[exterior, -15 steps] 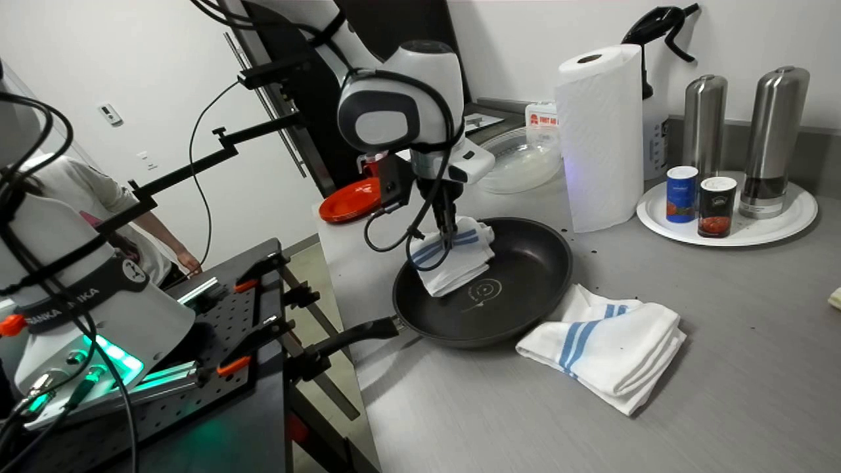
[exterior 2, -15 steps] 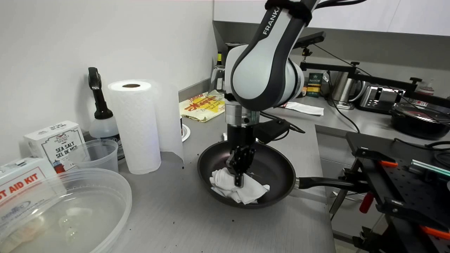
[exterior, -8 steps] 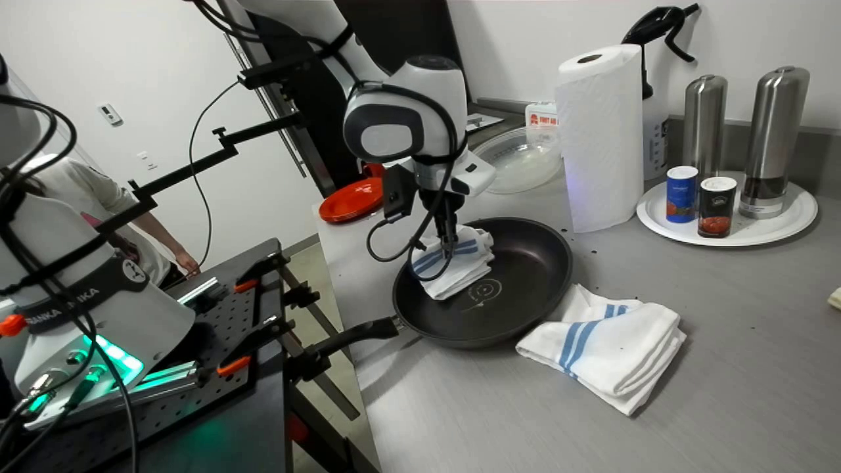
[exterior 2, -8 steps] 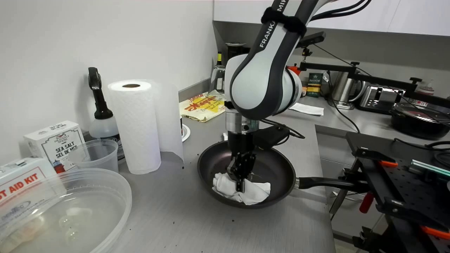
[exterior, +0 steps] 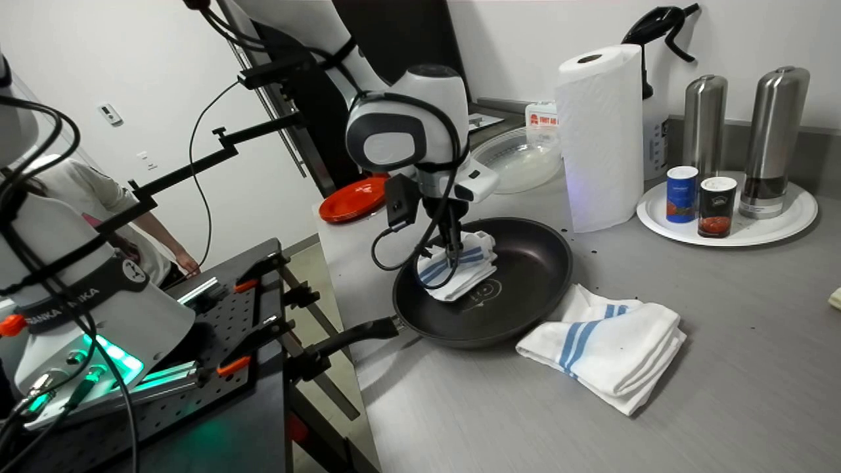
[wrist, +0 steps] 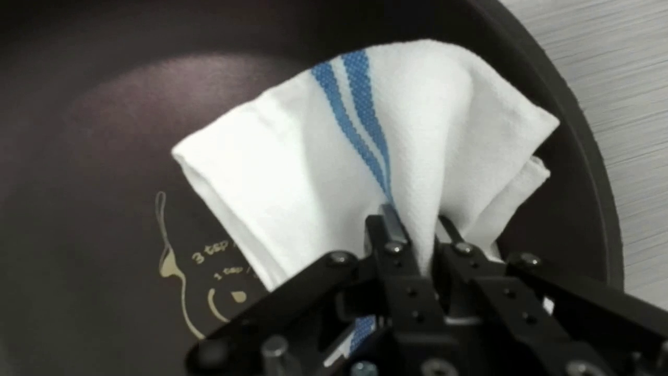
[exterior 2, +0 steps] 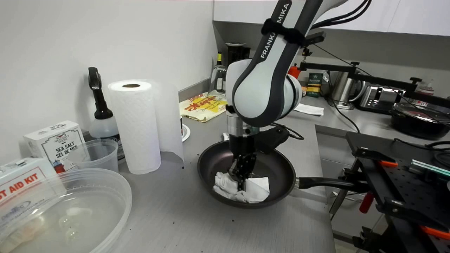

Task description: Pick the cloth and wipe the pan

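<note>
A white cloth with blue stripes (exterior: 474, 270) lies bunched inside a black pan (exterior: 525, 289). In an exterior view, the cloth (exterior 2: 259, 191) sits on the near side of the pan (exterior 2: 276, 170). My gripper (exterior: 453, 257) points down into the pan, and it also shows in an exterior view (exterior 2: 242, 185). In the wrist view, the gripper's fingers (wrist: 417, 230) pinch a raised fold of the cloth (wrist: 334, 172). The cloth rests on the pan floor (wrist: 94, 219) near the wall. The fingers hide part of the cloth.
A second folded striped cloth (exterior: 611, 348) lies against the pan's side. The pan handle (exterior: 361, 332) reaches over the counter edge. A paper towel roll (exterior: 601, 144), red plates (exterior: 351, 200), a clear plastic container (exterior 2: 119, 214) and a white plate with shakers (exterior: 798, 213) stand around.
The arm has come lower. The gripper, still holding the cloth, has shifted slightly, carrying the cloth a little down and right in an exterior view. The pan has not visibly moved.
</note>
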